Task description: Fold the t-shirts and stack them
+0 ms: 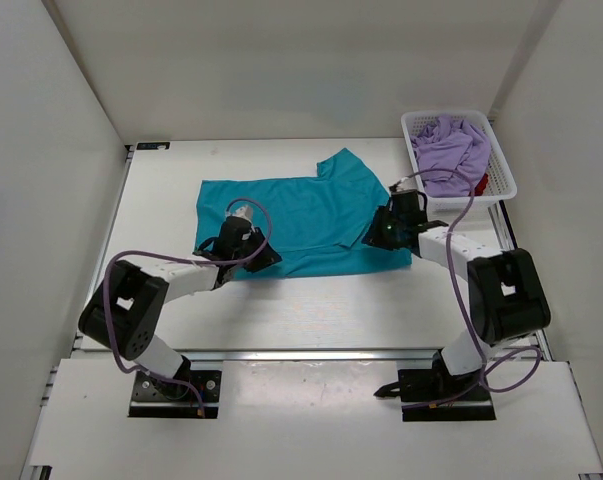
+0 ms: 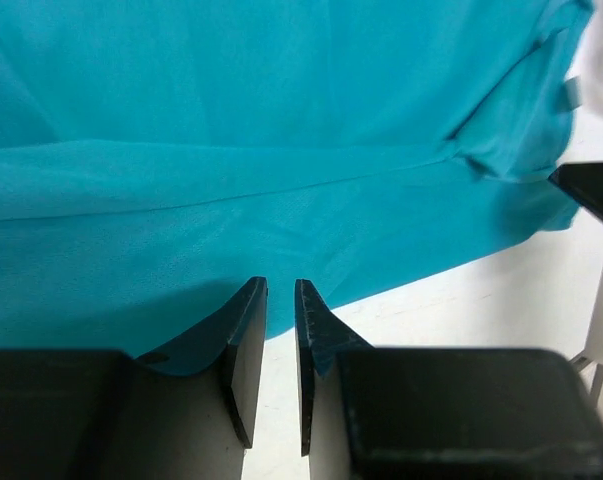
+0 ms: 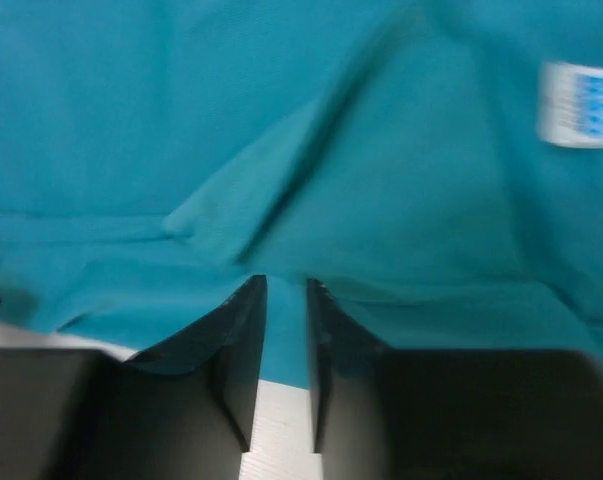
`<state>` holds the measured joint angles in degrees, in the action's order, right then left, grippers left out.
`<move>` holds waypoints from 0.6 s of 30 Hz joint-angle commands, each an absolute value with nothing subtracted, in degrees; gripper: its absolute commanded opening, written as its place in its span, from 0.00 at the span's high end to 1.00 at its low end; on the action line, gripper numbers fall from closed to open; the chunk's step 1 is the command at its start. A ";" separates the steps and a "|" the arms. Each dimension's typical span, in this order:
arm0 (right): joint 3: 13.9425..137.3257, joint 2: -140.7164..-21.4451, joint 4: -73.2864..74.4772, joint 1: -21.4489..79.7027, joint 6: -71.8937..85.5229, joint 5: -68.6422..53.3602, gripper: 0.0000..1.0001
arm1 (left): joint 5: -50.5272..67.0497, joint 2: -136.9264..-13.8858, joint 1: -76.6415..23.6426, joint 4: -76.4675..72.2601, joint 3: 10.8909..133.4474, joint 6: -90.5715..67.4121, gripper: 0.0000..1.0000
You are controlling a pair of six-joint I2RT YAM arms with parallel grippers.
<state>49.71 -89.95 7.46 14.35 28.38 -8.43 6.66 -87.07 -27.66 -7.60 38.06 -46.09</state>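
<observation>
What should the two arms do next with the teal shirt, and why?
Probably raise both grippers a little together, to continue folding the near hem toward the far edge. The teal t-shirt lies partly folded, and the left gripper and right gripper both sit at its near hem with jaws almost closed. Whether they hold cloth is unclear.

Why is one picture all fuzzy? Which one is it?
Right wrist view: the fuzzy one, with the teal shirt and its white tag smeared like motion blur. Left wrist view: sharper, the shirt's folds look crisp. Top view: clear, evenly lit, no glare.
</observation>
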 commanded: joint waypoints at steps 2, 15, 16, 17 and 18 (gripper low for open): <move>52.91 -92.98 0.54 17.22 28.83 -14.67 0.71 | 7.04 -87.80 -27.43 -9.14 37.80 -45.71 0.70; 54.58 -98.18 -0.18 17.57 32.79 -12.93 0.70 | 8.79 -87.10 -25.48 -12.75 30.06 -46.14 0.70; 54.32 -97.83 -0.26 17.58 32.61 -11.96 0.69 | 9.14 -86.93 -25.84 -12.74 30.23 -46.14 0.71; 54.49 -98.00 0.00 18.01 32.61 -11.95 0.69 | 8.71 -87.01 -25.84 -12.74 30.41 -46.23 0.71; 54.49 -98.61 -0.17 17.93 32.61 -11.95 0.68 | 8.79 -86.84 -25.75 -12.66 30.41 -46.40 0.70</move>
<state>53.80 -99.61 1.98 17.61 31.92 -13.82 8.29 -88.27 -25.15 -12.56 31.20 -46.52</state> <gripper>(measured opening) 0.316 0.293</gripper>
